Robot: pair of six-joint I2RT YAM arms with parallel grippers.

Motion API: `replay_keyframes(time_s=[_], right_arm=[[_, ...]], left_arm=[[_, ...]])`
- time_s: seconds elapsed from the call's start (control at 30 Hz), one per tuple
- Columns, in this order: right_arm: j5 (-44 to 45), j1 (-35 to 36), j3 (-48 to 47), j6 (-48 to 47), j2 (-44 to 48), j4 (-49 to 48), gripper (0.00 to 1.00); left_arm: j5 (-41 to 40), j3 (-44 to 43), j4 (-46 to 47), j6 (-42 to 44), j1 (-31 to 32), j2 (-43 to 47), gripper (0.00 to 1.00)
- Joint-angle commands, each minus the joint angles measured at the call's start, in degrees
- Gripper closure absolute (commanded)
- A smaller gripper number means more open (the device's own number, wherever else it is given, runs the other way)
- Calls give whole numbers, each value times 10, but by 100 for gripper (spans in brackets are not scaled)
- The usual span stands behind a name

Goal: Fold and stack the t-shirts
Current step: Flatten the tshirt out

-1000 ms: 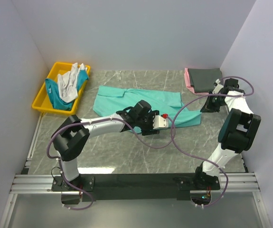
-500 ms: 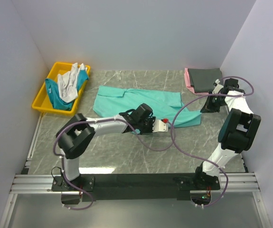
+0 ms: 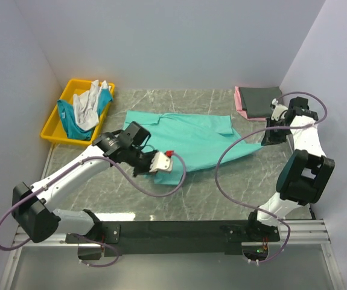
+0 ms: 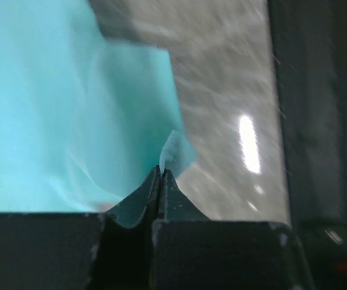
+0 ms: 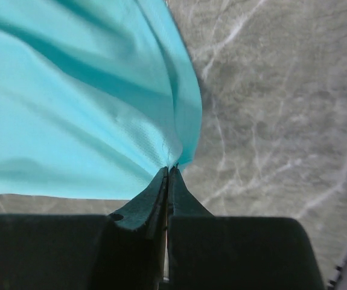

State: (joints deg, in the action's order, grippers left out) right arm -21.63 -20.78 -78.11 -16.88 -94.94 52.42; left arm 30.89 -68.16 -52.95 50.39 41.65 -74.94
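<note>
Grey marbled tabletop (image 3: 221, 193) enclosed by 3 pale walls (image 3: 173, 42), seen from above, with 2 wrist views.

The sea-green t-shirt (image 3: 191, 136) lies spread across the middle of the tabletop, its collar end toward the far left. It serves as the landmark here.

- **Left end effector** (image 3: 156, 166): at the near left edge of the sea-green t-shirt. In the left wrist view, the left end effector (image 4: 161, 172) has its 2 fingers pressed together, pinching a small fold of the hem of the sea-green t-shirt (image 4: 52, 109). Bare tabletop (image 4: 221, 90) shows beside the fold.
- **Right end effector** (image 3: 271, 134): at the right tip of the sea-green t-shirt, where the cloth is drawn out to a point. In the right wrist view, the right end effector (image 5: 168, 171) is likewise pressed together, nipping the corner of the sea-green t-shirt (image 5: 70, 121), which fans away from the fingertips in long creases.
- **Folded stack**: beyond the right tip of the sea-green t-shirt, in the far right corner, a folded dark grey t-shirt (image 3: 261, 99) rests on a pink t-shirt (image 3: 239, 99).
- **Yellow bin** (image 3: 55, 130): left of the sea-green t-shirt and apart from it. It holds a crumpled white t-shirt (image 3: 87, 103) lying over a teal t-shirt (image 3: 70, 121).
</note>
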Motion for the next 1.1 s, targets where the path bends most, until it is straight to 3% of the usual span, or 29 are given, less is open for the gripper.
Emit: replay_keyframes(time_s=[0.0,0.2,0.33,0.5,0.57,0.6,0.63,0.67,0.77,0.87,0.93,1.07], right_arm=[[33,3,10,-80,47,48,100],[146,2,96,-140,85,-7,100],[182,3,132,-148,84,-59,100],[186,6,130,-142,37,-70,100],[190,5,125,-134,26,-72,100],[189,5,112,-131,20,-69,97],[187,5,104,-127,12,-65,88],[182,5,96,-120,9,-54,71],[169,5,68,-121,23,-37,49],[149,5,59,-133,51,-24,43],[135,12,48,-132,60,-18,44],[125,44,40,-114,77,-10,66]], left_arm=[[33,41,-152,65,-24,20,99],[49,37,-184,71,-32,23,99],[51,14,-117,30,-18,-19,99],[42,2,-42,-16,61,-110,95],[38,-8,18,-42,85,-155,87],[37,-17,30,-50,91,-170,80],[50,-42,35,-55,92,-195,67],[56,-56,32,-63,87,-202,64],[102,-81,7,-61,14,-190,48],[126,-91,-13,-63,-111,-166,45],[120,-80,-2,-83,-187,-161,47],[97,-24,57,-140,-255,-161,53]])
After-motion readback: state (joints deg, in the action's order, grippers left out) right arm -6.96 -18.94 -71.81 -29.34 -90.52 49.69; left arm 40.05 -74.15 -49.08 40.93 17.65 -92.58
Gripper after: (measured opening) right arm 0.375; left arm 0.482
